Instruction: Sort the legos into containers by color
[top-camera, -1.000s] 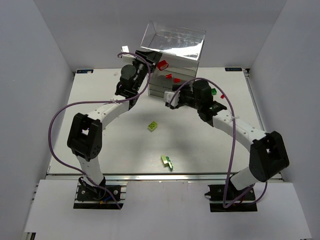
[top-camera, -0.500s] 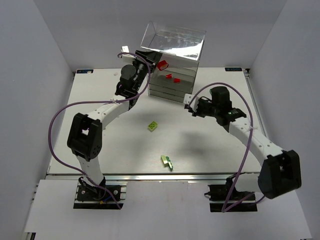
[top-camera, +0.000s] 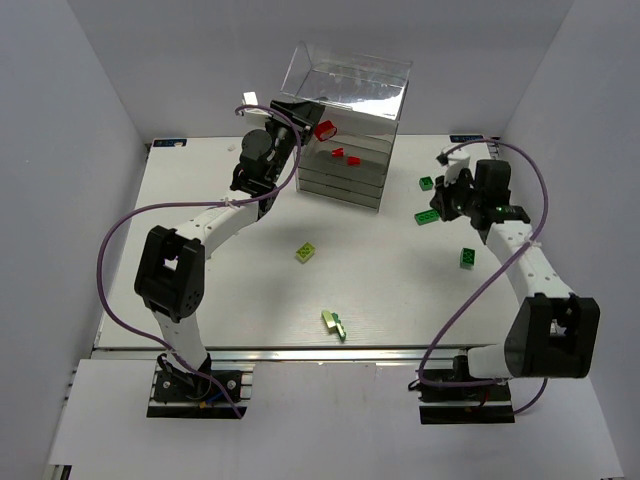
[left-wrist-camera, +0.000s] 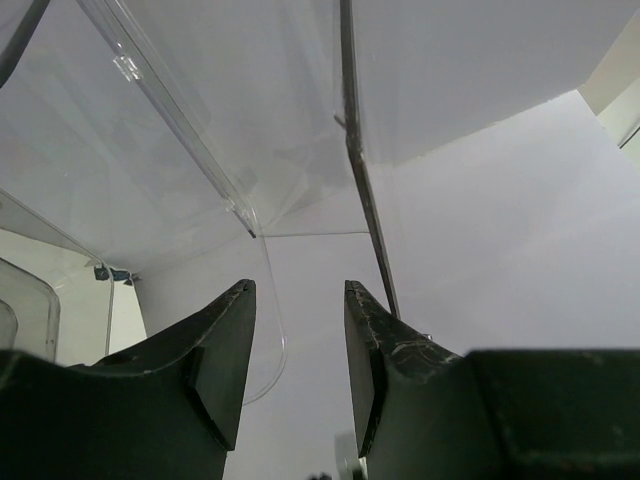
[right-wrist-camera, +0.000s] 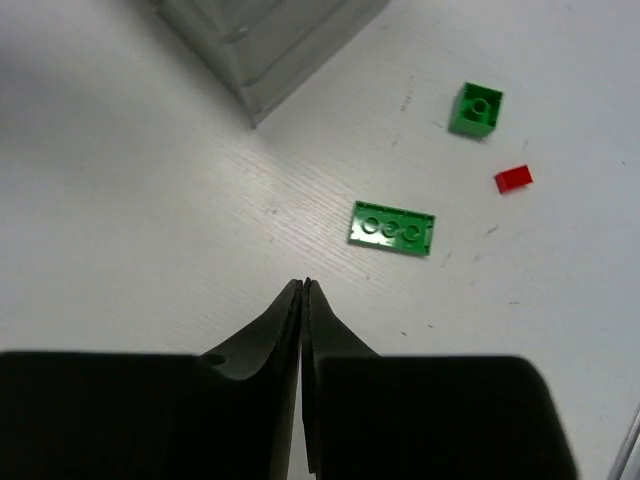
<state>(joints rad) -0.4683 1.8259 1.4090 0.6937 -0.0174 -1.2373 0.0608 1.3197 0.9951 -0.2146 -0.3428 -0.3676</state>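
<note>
Just ahead of right gripper (right-wrist-camera: 303, 285): flat green plate (right-wrist-camera: 392, 228); farther ahead, green brick (right-wrist-camera: 477, 108) and red bit (right-wrist-camera: 513, 178). Shut tight, holding nothing. Left gripper (left-wrist-camera: 298, 290) half open, up against clear container (top-camera: 340, 180), drawer lip (left-wrist-camera: 268, 320) between fingers, contact unclear. Red bricks (top-camera: 352, 159) inside, right of it.

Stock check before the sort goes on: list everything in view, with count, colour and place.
Drawer box: one, clear, far middle of the table.
Red legos: three in the box; one small red piece on the table at right.
Green legos: three, on the table right of the box.
Yellow-green legos: two, one mid-table, one near the front edge.
Table: one, white.
Left tool: black, jaws apart, at the box's left side.
Right tool: black, shut, empty, near the green legos.
</note>
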